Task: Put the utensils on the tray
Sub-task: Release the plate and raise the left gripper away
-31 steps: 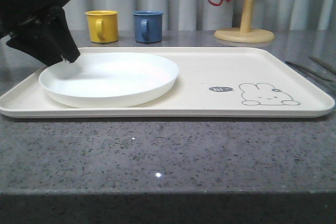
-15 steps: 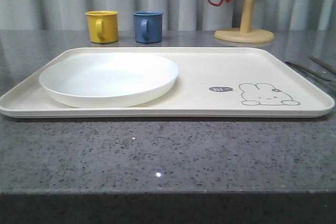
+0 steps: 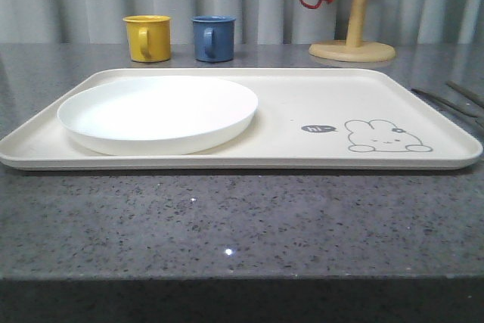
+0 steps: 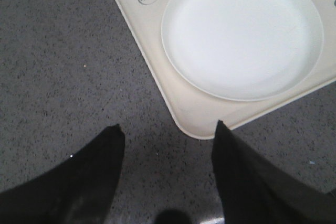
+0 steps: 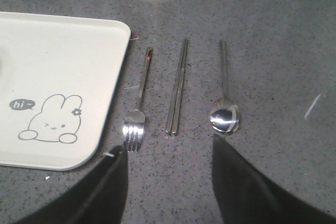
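Fork point(image 5: 137, 104), chopsticks point(image 5: 177, 94), spoon point(image 5: 224, 99) lie beside tray point(image 5: 63, 45); both end effectors point(image 4: 167, 132) point(image 5: 169, 150) spread, empty

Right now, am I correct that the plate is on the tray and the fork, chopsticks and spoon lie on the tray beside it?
Not quite: the plate is on the tray, but the right wrist view shows the fork, chopsticks and spoon on the countertop beside the tray.

Kitchen-like: speckled counter point(image 3: 242, 217), mug tree point(image 3: 352, 43), mugs point(image 3: 147, 37).
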You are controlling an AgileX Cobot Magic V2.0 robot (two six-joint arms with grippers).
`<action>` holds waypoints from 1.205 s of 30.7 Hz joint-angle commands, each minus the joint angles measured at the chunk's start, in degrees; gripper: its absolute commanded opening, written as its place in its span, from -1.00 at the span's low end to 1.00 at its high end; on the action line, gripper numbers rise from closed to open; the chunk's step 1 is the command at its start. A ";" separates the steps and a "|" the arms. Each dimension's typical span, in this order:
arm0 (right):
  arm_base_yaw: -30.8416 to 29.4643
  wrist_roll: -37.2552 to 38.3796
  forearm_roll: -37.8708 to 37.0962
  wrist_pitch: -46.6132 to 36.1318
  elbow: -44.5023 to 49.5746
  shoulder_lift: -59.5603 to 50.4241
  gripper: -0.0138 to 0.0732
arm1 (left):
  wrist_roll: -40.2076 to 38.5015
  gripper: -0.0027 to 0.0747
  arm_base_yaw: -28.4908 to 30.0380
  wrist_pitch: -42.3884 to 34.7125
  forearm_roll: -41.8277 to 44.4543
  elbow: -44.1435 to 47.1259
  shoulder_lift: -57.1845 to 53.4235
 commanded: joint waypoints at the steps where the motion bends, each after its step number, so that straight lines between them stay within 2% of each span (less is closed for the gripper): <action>1: -0.31 -0.21 -0.43 -4.04 -2.04 0.86 0.24 | -1.19 0.02 -0.16 -2.77 0.00 1.59 -5.51; 7: -0.31 -0.21 0.10 -3.30 -1.99 0.86 0.24 | -1.19 0.02 -0.16 -2.77 0.00 3.46 -11.35; 15: -0.14 -0.25 0.39 0.90 -4.76 4.47 0.24 | -1.19 0.02 -0.16 -2.96 0.00 3.46 -12.01; 22: 0.06 -1.85 3.60 13.42 -13.86 15.95 0.24 | -1.19 0.02 -0.16 -2.96 0.00 3.46 -12.01; 26: 0.56 -1.91 4.34 16.65 -18.51 22.93 0.24 | -1.19 0.02 -0.16 -2.96 0.00 3.46 -12.01; 32: 6.48 -2.59 2.34 21.57 -25.68 35.06 0.24 | -1.19 0.02 -0.16 -2.96 0.00 3.46 -12.01; 37: 7.83 -2.49 1.11 23.45 -30.53 43.14 0.24 | -1.19 0.02 -0.16 -2.96 0.00 3.46 -12.01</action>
